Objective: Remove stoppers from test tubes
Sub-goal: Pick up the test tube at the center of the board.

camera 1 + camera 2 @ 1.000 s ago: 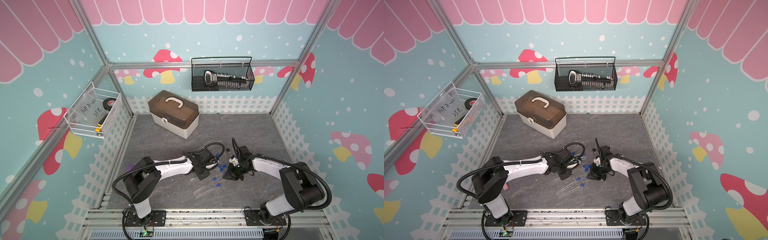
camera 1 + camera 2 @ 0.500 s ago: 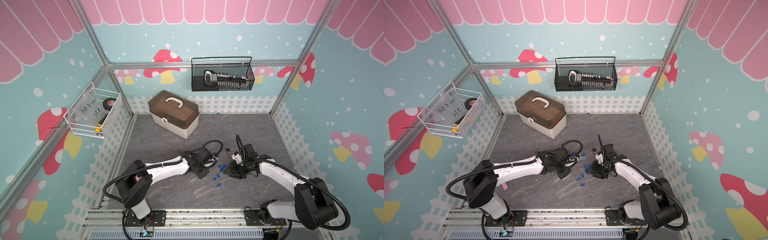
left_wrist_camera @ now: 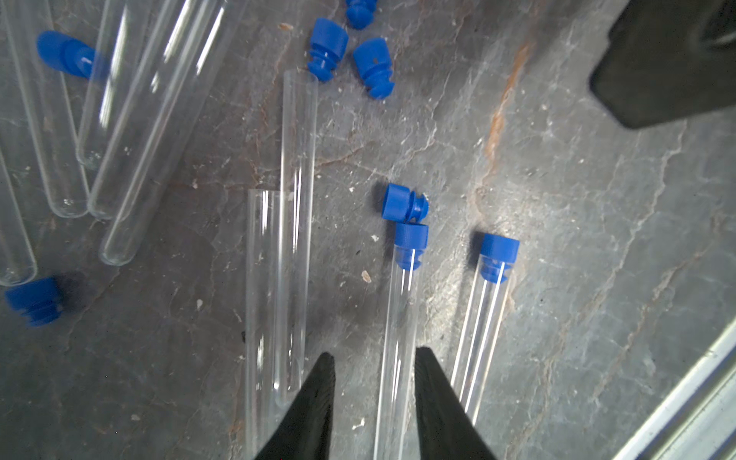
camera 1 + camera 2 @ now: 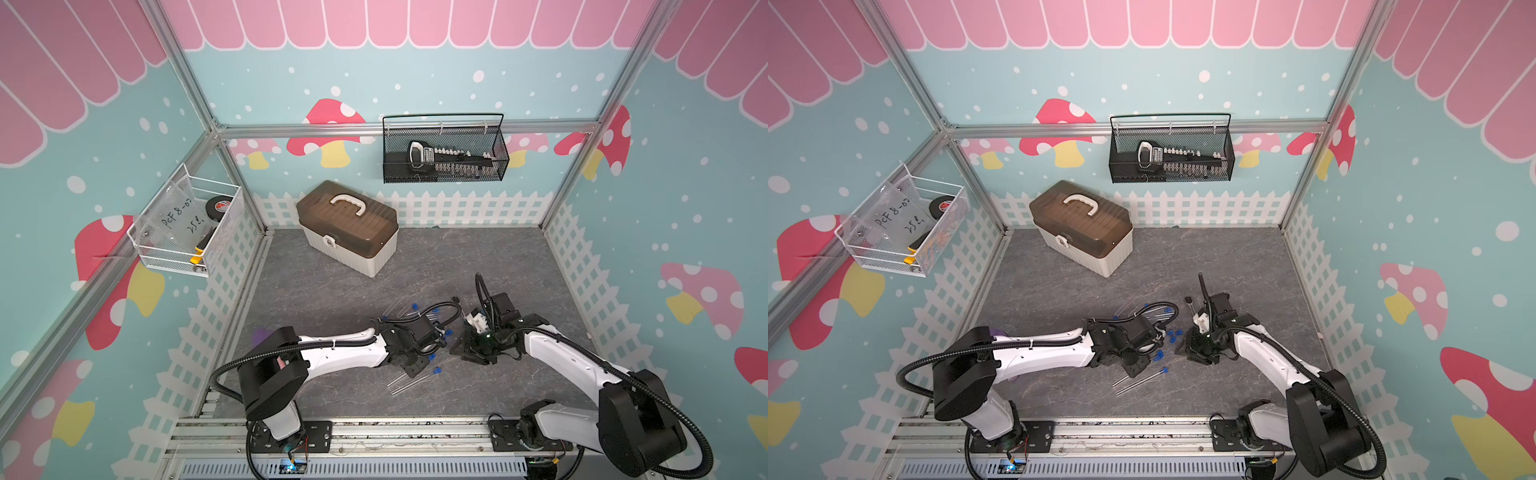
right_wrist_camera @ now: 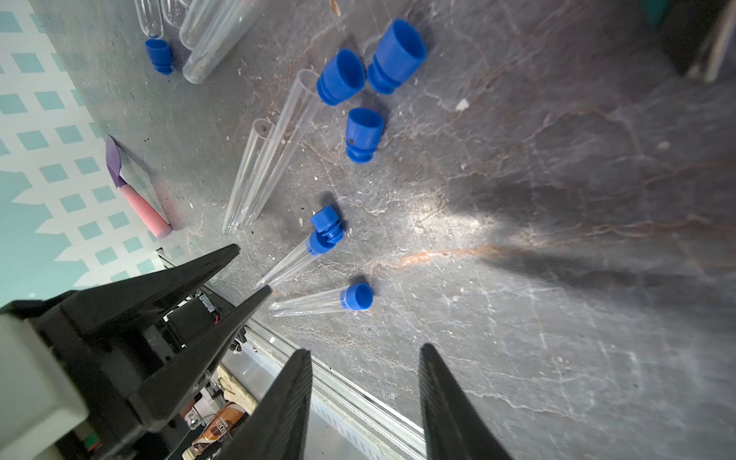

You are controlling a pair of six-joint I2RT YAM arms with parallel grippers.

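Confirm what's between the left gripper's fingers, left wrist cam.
A clear test tube, blue stopper in its mouth, lies on the grey mat between the left gripper's parted fingers. The left wrist view shows it.

Two thin test tubes [image 4: 1138, 382] with blue ends lay side by side just below the left gripper [image 4: 1135, 368]. Loose blue stoppers [image 4: 1173, 333] sat scattered between it and the right gripper [image 4: 1188, 348], both grippers held low over the floor.

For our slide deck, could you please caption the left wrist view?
Left gripper, jaws open astride a stoppered test tube; loose stoppers and empty tubes nearby.
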